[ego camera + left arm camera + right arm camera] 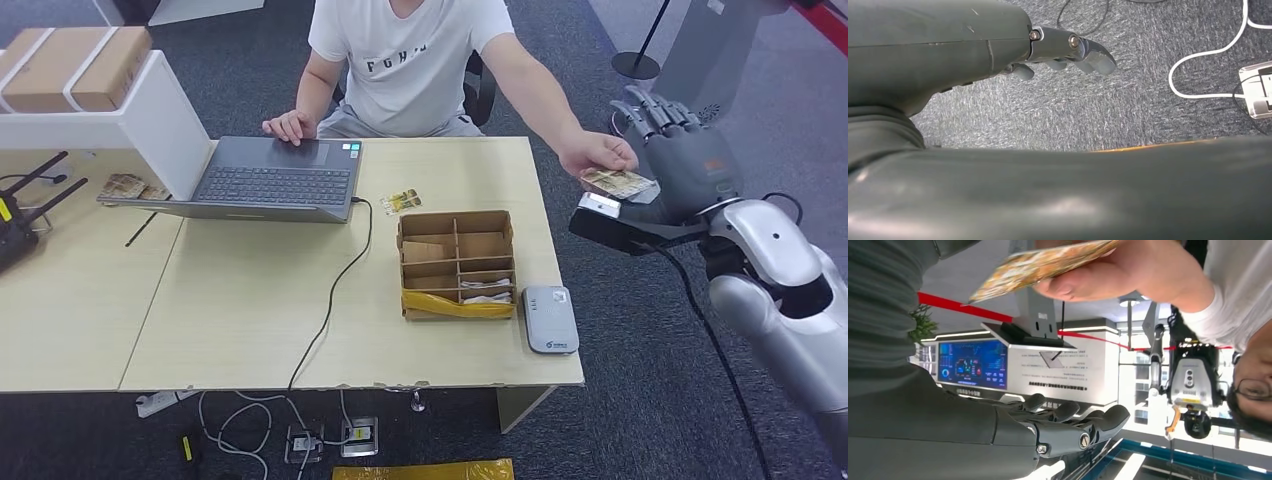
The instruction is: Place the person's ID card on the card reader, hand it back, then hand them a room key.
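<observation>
A seated person reaches across the table's far right corner, and their hand [595, 153] pinches a patterned ID card [615, 182]. My right hand [672, 150] is raised just beyond the table edge with its fingers [655, 112] stretched out, and the card lies over its palm side. In the right wrist view the person's hand [1108, 277] holds the card [1043, 262] well apart from my extended fingers [1073, 425], which grip nothing. The grey card reader [550, 318] lies flat near the table's front right corner. My left hand [998, 50] hangs over the carpet, holding nothing, fingers [1073, 47] loosely extended.
A divided cardboard box [457, 262] stands mid-table next to the reader, with a small card [403, 201] behind it. An open laptop [270, 178] and its cable [335, 290] lie to the left. A white shelf [120, 120] and a black router [20, 215] occupy the far left.
</observation>
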